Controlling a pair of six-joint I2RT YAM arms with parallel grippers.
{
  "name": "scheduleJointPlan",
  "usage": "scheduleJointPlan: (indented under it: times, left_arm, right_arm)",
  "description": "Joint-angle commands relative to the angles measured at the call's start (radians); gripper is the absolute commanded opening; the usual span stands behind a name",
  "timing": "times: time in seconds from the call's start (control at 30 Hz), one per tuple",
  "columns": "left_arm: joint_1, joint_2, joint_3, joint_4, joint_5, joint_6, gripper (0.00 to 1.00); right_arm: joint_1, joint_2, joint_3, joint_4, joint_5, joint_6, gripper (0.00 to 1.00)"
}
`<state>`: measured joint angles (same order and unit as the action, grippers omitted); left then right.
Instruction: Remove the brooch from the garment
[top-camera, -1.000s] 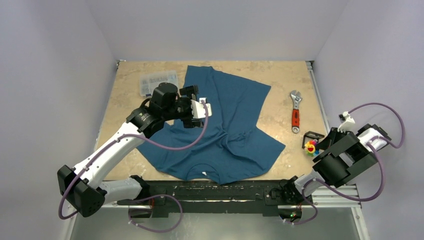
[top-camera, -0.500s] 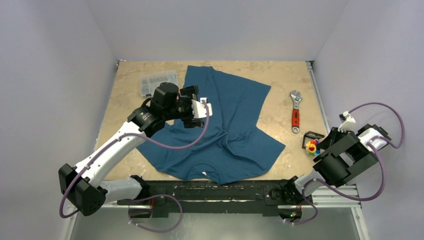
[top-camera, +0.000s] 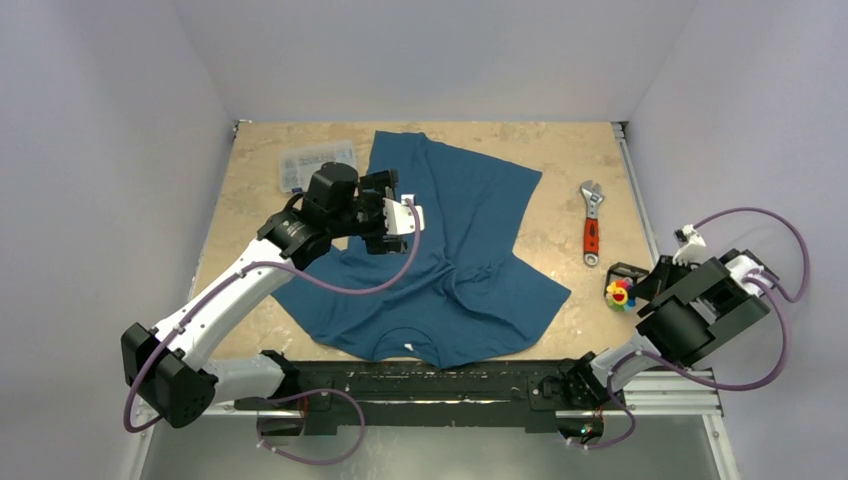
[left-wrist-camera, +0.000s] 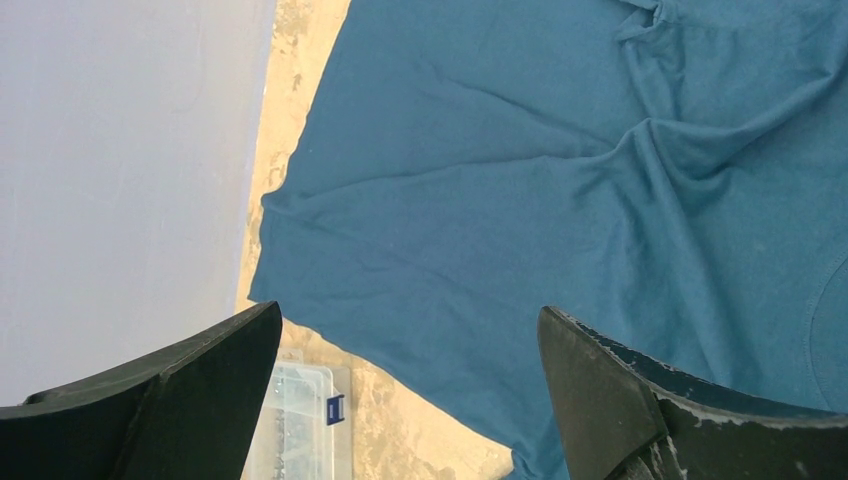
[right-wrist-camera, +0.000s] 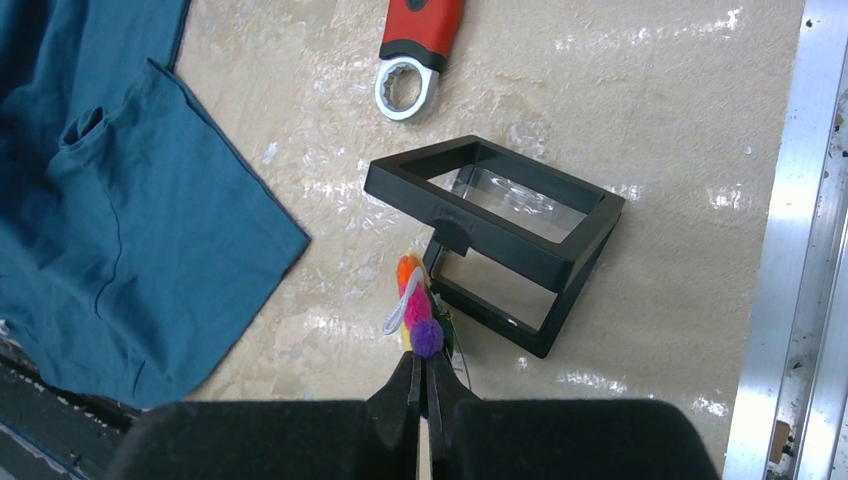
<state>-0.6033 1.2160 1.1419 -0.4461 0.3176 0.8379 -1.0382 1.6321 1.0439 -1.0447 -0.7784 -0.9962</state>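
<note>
Right hand (right-wrist-camera: 421, 365) is pinching the brooch (right-wrist-camera: 418, 315) beside the frame (right-wrist-camera: 500, 215), clear of the shirt (top-camera: 470, 240) (probably for set-down); left hand (left-wrist-camera: 408, 315) is hovering open over the shirt.

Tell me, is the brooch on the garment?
No, the right pincer holds the brooch beside a black frame, apart from the garment.

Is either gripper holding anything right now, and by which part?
The right gripper is shut on the brooch, pinching its edge by the purple petal. The left gripper is open, empty, above the garment.
</note>
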Motion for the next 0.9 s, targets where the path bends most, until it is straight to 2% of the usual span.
scheduleJointPlan:
  times: [0.0, 0.33, 0.87]
  left_arm:
    - [0.014, 0.008, 0.057, -0.003, 0.034, 0.024, 1.00]
    - [0.019, 0.026, 0.074, -0.011, 0.044, 0.024, 1.00]
    - [0.018, 0.041, 0.098, -0.032, 0.051, 0.031, 1.00]
  right_arm:
    - [0.014, -0.014, 0.037, -0.007, -0.021, -0.027, 0.01]
    - [0.067, -0.087, 0.054, 0.035, 0.073, -0.049, 0.01]
    - [0.108, -0.046, 0.056, 0.050, 0.070, -0.041, 0.04]
